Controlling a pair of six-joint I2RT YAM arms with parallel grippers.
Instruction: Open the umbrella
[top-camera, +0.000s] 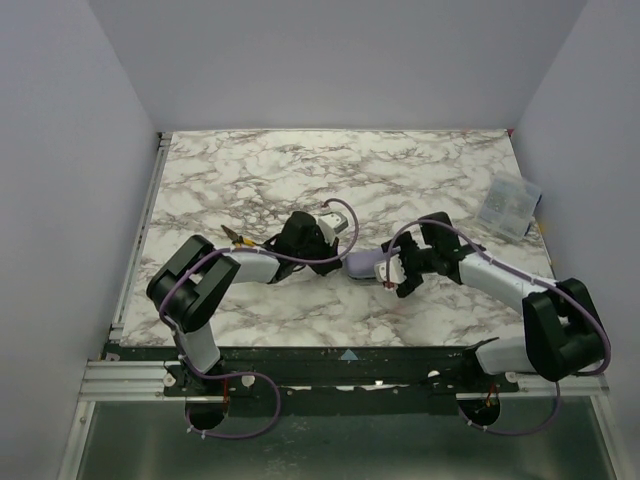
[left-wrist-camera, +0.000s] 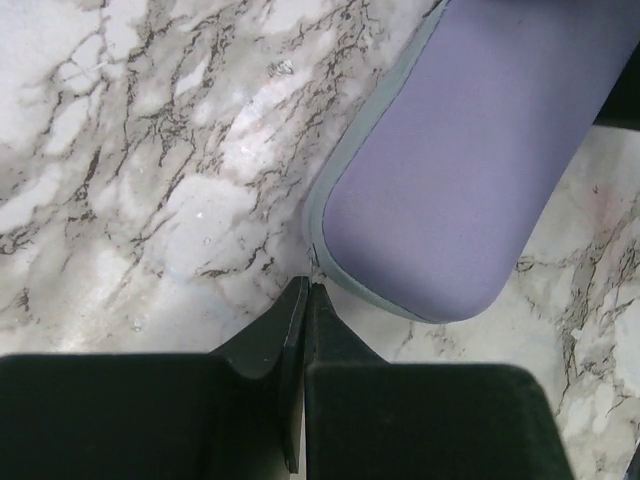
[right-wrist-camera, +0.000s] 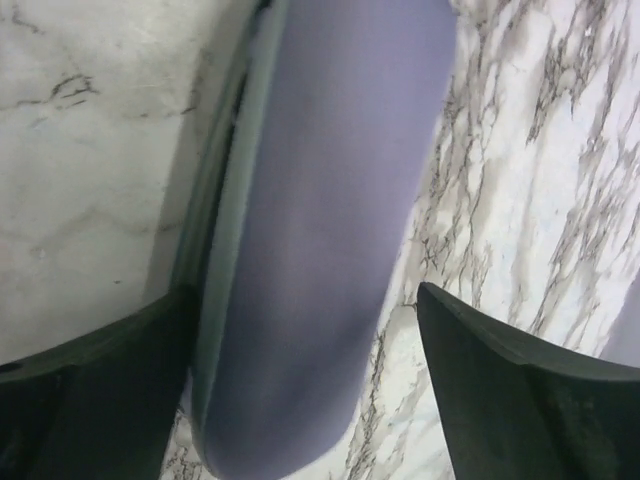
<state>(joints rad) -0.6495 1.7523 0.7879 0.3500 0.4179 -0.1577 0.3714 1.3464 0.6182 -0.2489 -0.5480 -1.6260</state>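
A lavender sleeve pouch (top-camera: 365, 265) with a grey-green zip seam lies on the marble table (top-camera: 300, 170) between my two grippers. It fills the upper right of the left wrist view (left-wrist-camera: 470, 170) and much of the right wrist view (right-wrist-camera: 340, 200). No shaft, handle or black fabric shows, so the umbrella itself is hidden. My left gripper (top-camera: 338, 262) is shut, with its tips (left-wrist-camera: 310, 288) at the pouch's rounded end, pinching a thin tab off the seam. My right gripper (top-camera: 392, 276) is open and straddles the pouch (right-wrist-camera: 305, 300). Its left finger (right-wrist-camera: 120, 380) is against the seam side. Its right finger (right-wrist-camera: 520, 390) stands clear of the pouch.
A clear plastic box (top-camera: 510, 205) lies at the table's far right edge. Grey walls close in the table on the left, back and right. Both arms reach in towards the table's middle front.
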